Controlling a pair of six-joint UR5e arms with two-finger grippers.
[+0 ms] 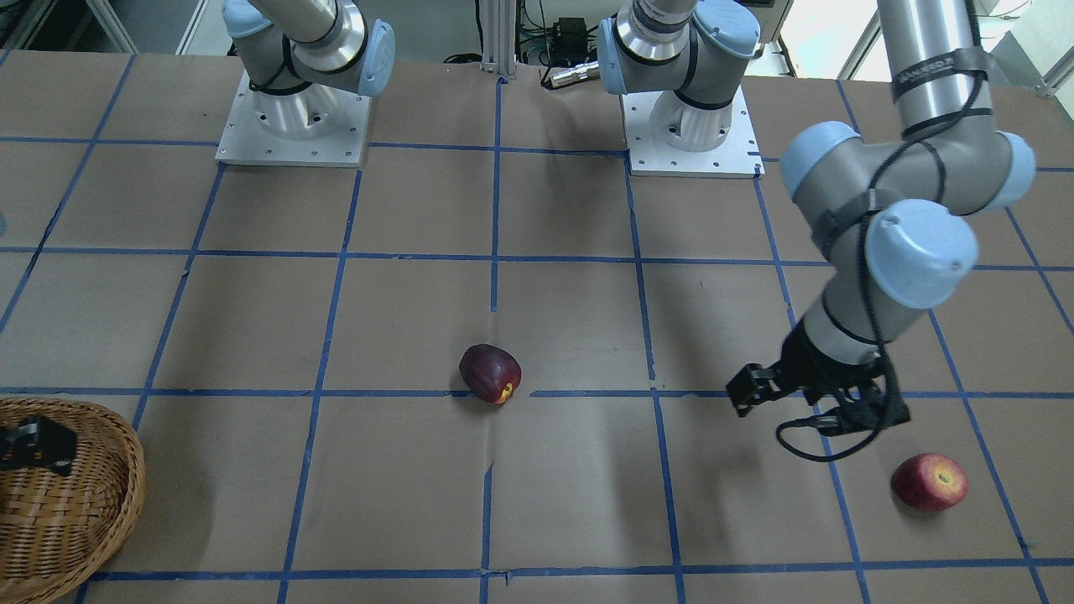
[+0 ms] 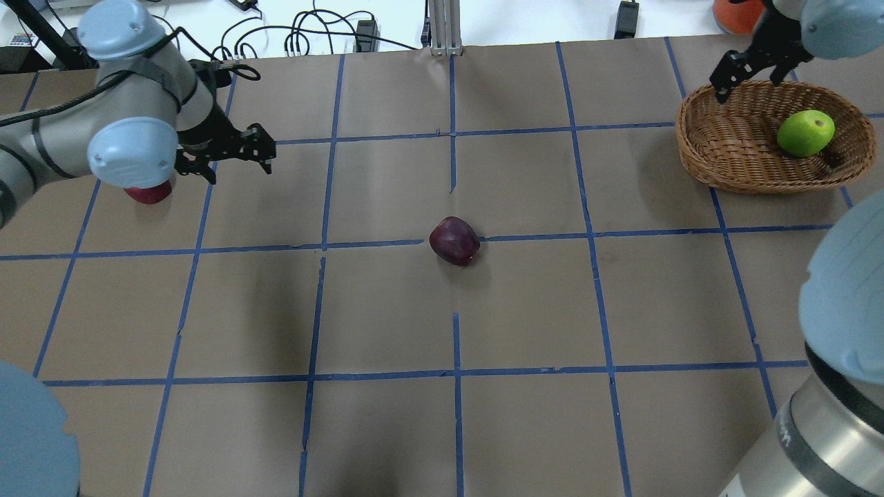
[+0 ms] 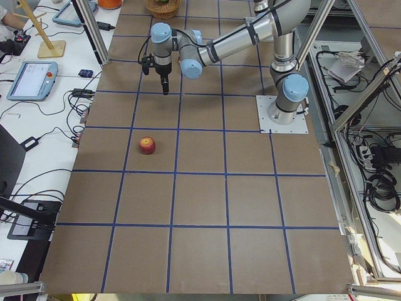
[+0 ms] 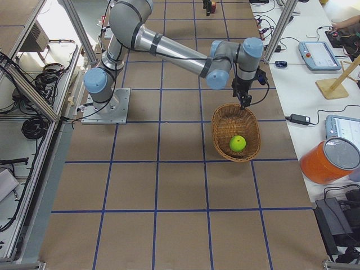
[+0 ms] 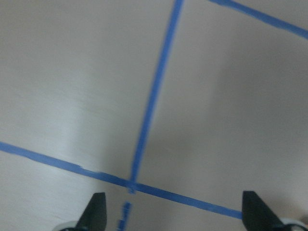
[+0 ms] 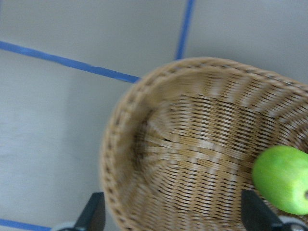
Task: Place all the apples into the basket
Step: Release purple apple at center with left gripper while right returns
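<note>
Over the rim of the basket the right hand hangs released, green apple inside, left hand released near the red apple, maroon apple alone in open room on the blue-taped bench.

The left gripper hangs over a brown paper-covered table, its two dark fingertips spread wide at the bottom edge of the frame. A blue tape line runs down from the top and meets a second line coming from the left; their junction lies between the fingertips. A third strip cuts the upper right corner. The picture is blurred.
</note>
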